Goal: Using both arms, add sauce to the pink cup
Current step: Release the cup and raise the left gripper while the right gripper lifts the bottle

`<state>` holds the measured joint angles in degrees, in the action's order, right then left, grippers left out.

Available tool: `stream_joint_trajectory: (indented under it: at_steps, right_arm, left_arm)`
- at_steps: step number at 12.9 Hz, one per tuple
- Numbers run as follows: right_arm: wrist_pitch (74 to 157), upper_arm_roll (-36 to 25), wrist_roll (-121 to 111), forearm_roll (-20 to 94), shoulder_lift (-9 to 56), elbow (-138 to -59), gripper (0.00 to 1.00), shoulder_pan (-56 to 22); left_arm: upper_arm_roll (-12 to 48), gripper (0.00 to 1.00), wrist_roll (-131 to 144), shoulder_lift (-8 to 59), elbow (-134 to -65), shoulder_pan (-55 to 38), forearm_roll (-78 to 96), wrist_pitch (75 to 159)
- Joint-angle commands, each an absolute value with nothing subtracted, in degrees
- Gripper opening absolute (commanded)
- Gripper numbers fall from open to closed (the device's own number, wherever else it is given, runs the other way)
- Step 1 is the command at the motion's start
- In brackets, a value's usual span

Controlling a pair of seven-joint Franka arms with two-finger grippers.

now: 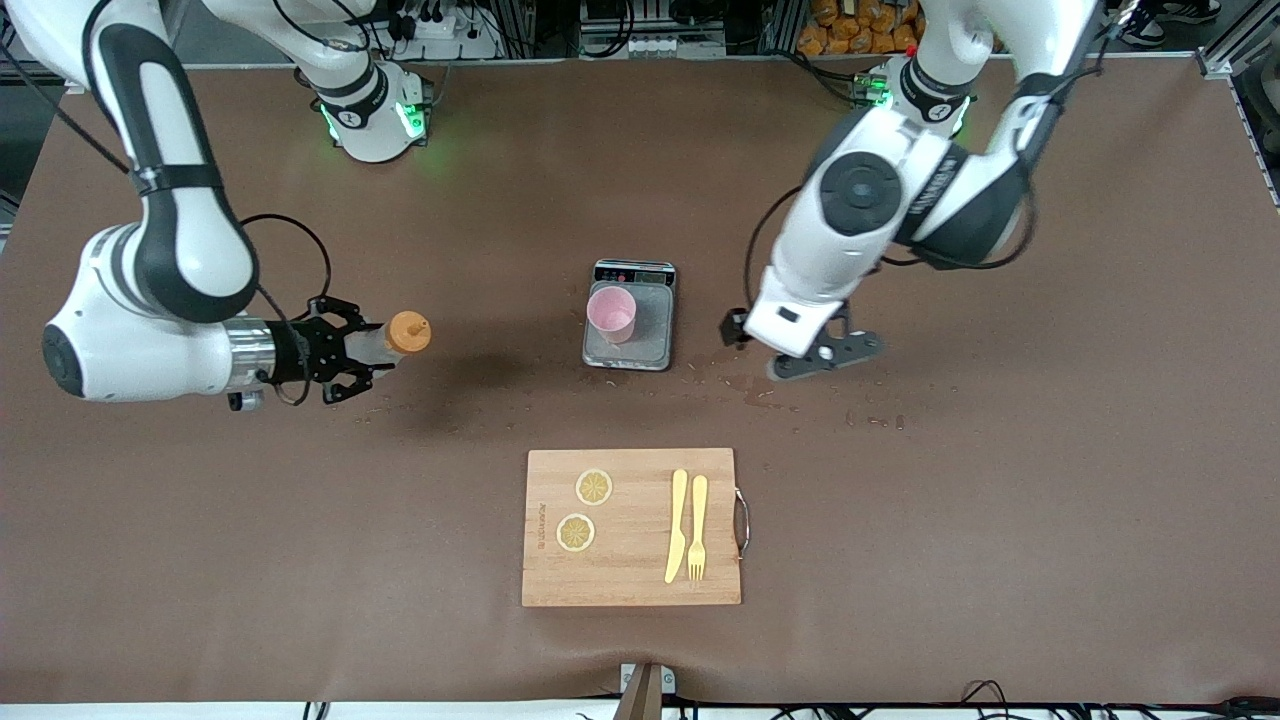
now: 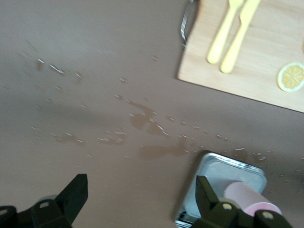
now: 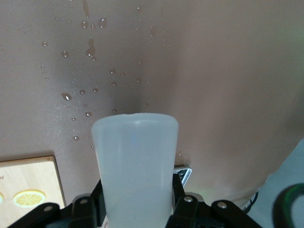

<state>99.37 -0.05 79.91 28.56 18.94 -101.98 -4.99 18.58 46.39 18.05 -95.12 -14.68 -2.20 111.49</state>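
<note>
While the sauce [image 1: 398, 335] hangs tipped sideways over bare tabletop [image 1: 1000, 500] toward the right arm's edge, the right hand [image 1: 365, 352] grasps its body. Soft and light by its look, it should be squeezed mid-body. The pink cup [image 1: 611, 313] stands on the scale [image 1: 630, 348] mid-tabletop; just beside it, the left hand [image 1: 812, 368] hovers spread, holding nothing.

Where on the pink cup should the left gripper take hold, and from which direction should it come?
Grip the pink cup across its round wall below the rim, coming from the left arm's end, where the open left gripper is. It stands upright on the scale tray, without handle.
</note>
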Motion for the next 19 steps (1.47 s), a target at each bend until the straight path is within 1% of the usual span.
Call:
stream_joint_trajectory:
  at_steps: [1,5,7,8,9,10,11,13,15,17,19]
  right_arm:
    - [99.93,-0.70,84.97,26.19,15.12,-104.33,0.55,-7.29]
    - [102.47,-0.44,96.92,20.05,13.45,-104.50,0.54,-12.99]
    - [102.57,-0.53,100.36,19.52,13.18,-104.85,0.54,-15.19]
    - [102.66,-0.53,104.03,16.73,13.18,-104.85,0.54,-17.64]
    - [102.66,-0.35,108.24,12.96,13.10,-104.68,0.50,-19.58]
    - [102.74,-0.35,111.24,11.27,12.92,-104.76,0.47,-21.51]
    - [103.27,-0.35,113.01,11.08,12.92,-104.77,0.47,-22.58]
    - [103.18,-0.35,115.39,11.07,12.92,-104.77,0.47,-23.63]
    - [103.18,-0.35,119.07,9.42,12.92,-104.77,0.48,-25.65]
    - [103.10,-0.35,123.20,7.04,13.36,-104.77,0.48,-28.11]
    - [102.57,-0.35,125.76,5.46,13.36,-104.77,0.48,-29.79]
  left_arm:
    - [19.34,1.00,37.74,14.42,-96.24,-9.86,-0.18,108.20]
    - [19.25,1.00,30.34,10.82,-96.33,-6.25,-0.18,103.72]
    - [19.25,1.00,25.86,9.50,-96.68,-3.88,-0.18,101.61]
    - [18.64,1.00,23.58,8.01,-96.94,-2.91,-0.09,100.73]
    - [16.72,1.00,19.90,7.56,-96.86,-3.07,0.09,99.16]
    - [12.61,1.00,17.08,6.25,-96.86,-4.38,0.17,98.88]
    - [9.44,1.00,13.74,5.02,-96.94,-5.87,0.61,98.09]
    - [5.03,1.00,9.07,2.47,-96.68,-7.82,0.88,95.72]
    - [3.35,1.00,3.98,-1.21,-96.24,-7.74,0.88,93.09]
    - [2.38,1.00,0.46,-2.81,-95.37,-7.82,0.44,91.07]
    - [2.20,1.00,-0.79,-2.64,-89.77,-7.91,0.00,86.68]
